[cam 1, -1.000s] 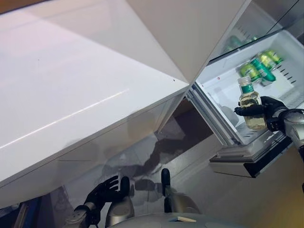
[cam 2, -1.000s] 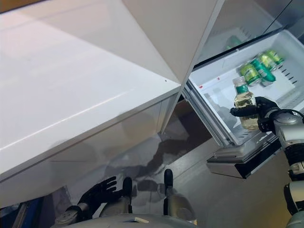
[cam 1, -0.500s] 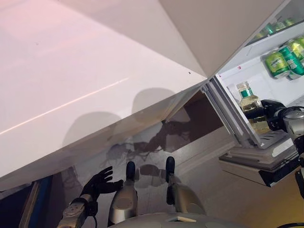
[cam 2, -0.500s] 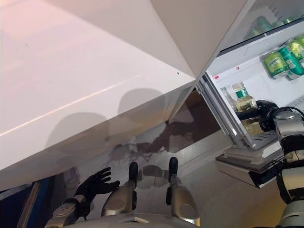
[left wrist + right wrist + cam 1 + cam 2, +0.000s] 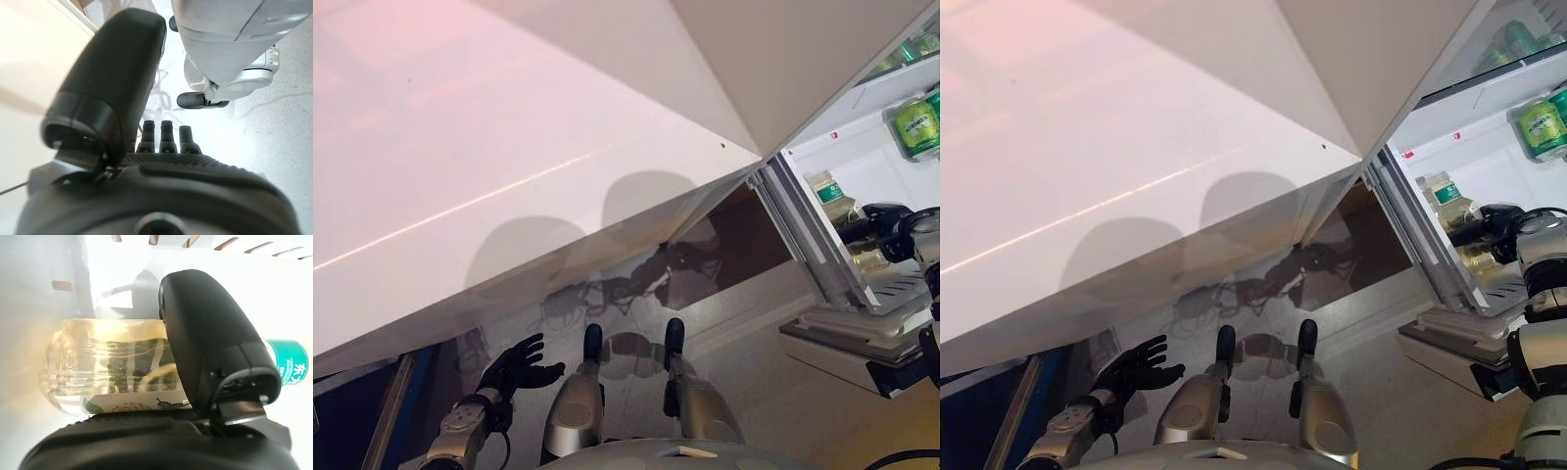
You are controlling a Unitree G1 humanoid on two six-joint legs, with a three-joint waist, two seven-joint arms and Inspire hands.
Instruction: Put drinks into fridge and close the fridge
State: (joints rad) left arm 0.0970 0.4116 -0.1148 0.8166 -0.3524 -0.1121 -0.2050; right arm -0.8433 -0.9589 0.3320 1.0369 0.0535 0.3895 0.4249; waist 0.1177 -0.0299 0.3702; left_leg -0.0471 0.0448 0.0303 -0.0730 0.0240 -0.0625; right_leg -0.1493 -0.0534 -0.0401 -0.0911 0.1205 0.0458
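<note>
A clear bottle [image 5: 830, 199] of pale yellow drink with a whitish cap and green label lies tilted over inside the open fridge drawer, over its white slotted floor [image 5: 898, 285]. My right hand [image 5: 891, 219] is shut on it, thumb [image 5: 210, 347] across the bottle [image 5: 112, 362]. The fridge's side frame hides the bottle's near side. Green cans [image 5: 915, 122] lie further in on the same level. My left hand [image 5: 514, 367] hangs low near the floor, open with fingers spread, holding nothing.
A big white counter top fills the upper left of both eye views. The front of the pulled-out drawer [image 5: 847, 343] juts out. The green cans [image 5: 1513, 39] higher up are a reflection in the fridge's glossy front.
The camera has moved, so the fridge now sits further right in view. My right hand still holds the bottle, now deeper behind the fridge's side frame. The left hand stays low.
</note>
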